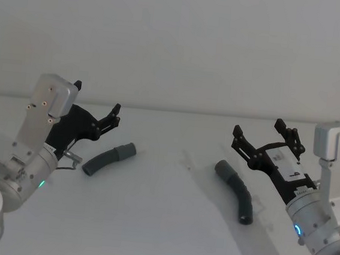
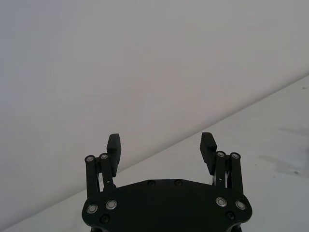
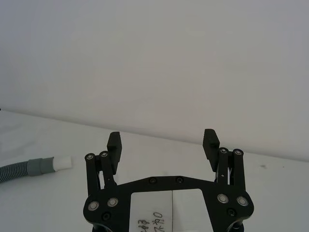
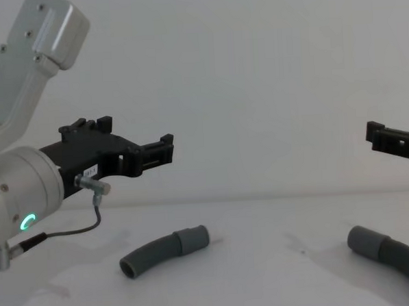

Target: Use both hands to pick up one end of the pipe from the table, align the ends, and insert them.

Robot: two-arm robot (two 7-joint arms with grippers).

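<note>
Jaws of the left gripper (image 1: 98,98) and right gripper (image 1: 258,127) are standing spread and empty above the bench (image 1: 159,235). On it the short piece (image 1: 110,158) and longer piece (image 1: 239,191) are lying well apart, untouched. Grasping, aligning and inserting are all waiting.

left gripper (image 1: 97,98) and right gripper (image 1: 258,127) both matt black plastic, left arm (image 1: 24,174) silvery satin metal, short hose piece (image 1: 110,158) ribbed dark grey with a smooth cuff (image 1: 128,150), table (image 1: 159,235) plain matt white
</note>
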